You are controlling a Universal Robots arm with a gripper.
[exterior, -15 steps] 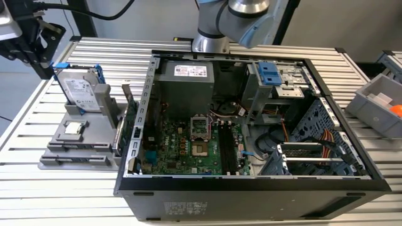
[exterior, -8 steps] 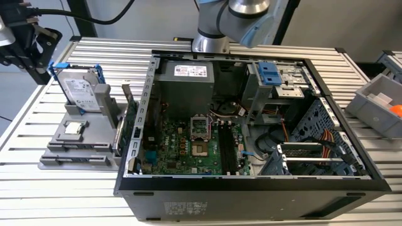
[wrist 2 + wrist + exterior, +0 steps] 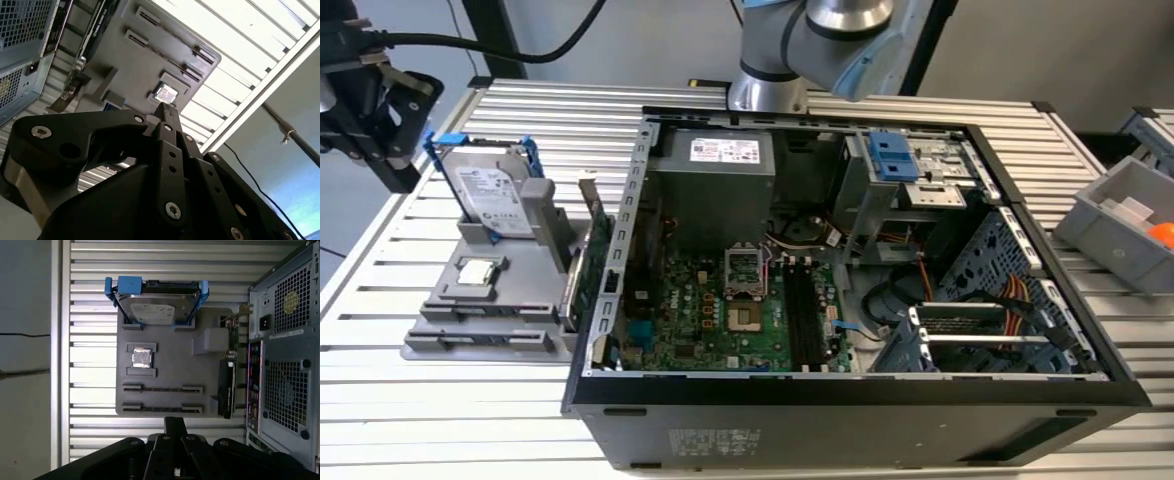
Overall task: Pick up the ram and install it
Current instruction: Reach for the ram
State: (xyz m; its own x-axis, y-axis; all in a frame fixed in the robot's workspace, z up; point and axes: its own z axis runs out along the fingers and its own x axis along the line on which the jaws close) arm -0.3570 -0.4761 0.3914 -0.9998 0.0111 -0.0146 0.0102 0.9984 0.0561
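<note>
Claw (image 3: pixel 175 424) hangs over the near edge of the grey parts tray (image 3: pixel 170 367), pointing down. Its tips are drawn narrow, closed together, with nothing visible between them.

Closest ahead of the claw are two slotted rows in the tray, each with a thin dark strip running end to end. The ram (image 3: pixel 162 409) reads as the strip in the row nearest the claw, seated on edge. I cannot tell for sure which row holds a stick and which is a bare groove. Standing on edge probably keeps its long top side up for a pinch from above.

Past the rows a processor chip (image 3: pixel 141 358) lies flat in a small pocket. Farthest across the tray from the claw, the hard drive (image 3: pixel 152 307) stands upright in a blue caddy (image 3: pixel 129 284), propped by tray lugs. Off to one side of the claw an expansion card (image 3: pixel 227 385) stands along the tray edge, just beside the computer case (image 3: pixel 854 400).

The case lies on its side with the panel off, so the motherboard (image 3: pixel 707 310) faces up and the long black slots (image 3: pixel 803 310) are open to a straight-down approach.

Everything sits on a ribbed metal desk (image 3: pixel 90 300). Beyond it are a grey bin (image 3: pixel 1121 225) at the far desk edge, the robot arm (image 3: pixel 814 40), and plain pale floor and wall.
</note>
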